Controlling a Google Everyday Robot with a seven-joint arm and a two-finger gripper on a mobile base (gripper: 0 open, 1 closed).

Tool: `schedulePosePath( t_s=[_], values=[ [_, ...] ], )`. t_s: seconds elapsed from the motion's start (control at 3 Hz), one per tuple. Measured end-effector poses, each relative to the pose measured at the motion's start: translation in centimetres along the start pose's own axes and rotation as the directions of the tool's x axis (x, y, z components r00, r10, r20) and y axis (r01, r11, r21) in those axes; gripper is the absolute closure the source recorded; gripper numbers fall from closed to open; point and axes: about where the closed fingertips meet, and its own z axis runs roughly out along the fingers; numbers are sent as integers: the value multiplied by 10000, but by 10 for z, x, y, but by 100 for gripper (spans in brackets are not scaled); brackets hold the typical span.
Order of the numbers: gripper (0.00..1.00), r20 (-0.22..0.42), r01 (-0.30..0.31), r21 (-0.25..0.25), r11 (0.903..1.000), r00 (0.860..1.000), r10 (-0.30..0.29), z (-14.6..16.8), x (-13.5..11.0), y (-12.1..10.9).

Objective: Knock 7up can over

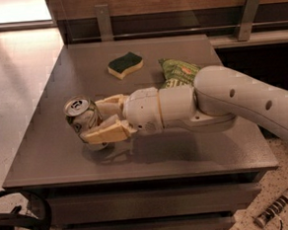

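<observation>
The gripper (96, 121) sits low over the counter (48, 158) at the tilted 7up can (81, 116); bare surface lies to its left, while the sponge (124, 65) and chip bag (178, 71) crowd the back

Shiny bare-metal 7up can (79, 111) near the table's (63, 157) front-left edge, pinched in the gripper (90, 120), matt cream plastic. Arm (241, 98) is smooth white plastic (slight sheen). Table matt, smooth grey; chip bag (179, 71) glossy, crinkled; sponge (124, 65) rough.
</observation>
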Motion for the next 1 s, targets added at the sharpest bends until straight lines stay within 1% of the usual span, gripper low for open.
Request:
schedulePosePath(
  t_s=[0.33, 0.67, 1.0],
  values=[
    [100, -1326, 79, 202, 9998, 9912, -51, -10, -6, -8],
    [100, -2648, 255, 436, 9987, 9642, -131, -17, -8, -13],
    [100, -4030, 605, 714, 9956, 9148, -267, -21, -6, -16]
  ],
)
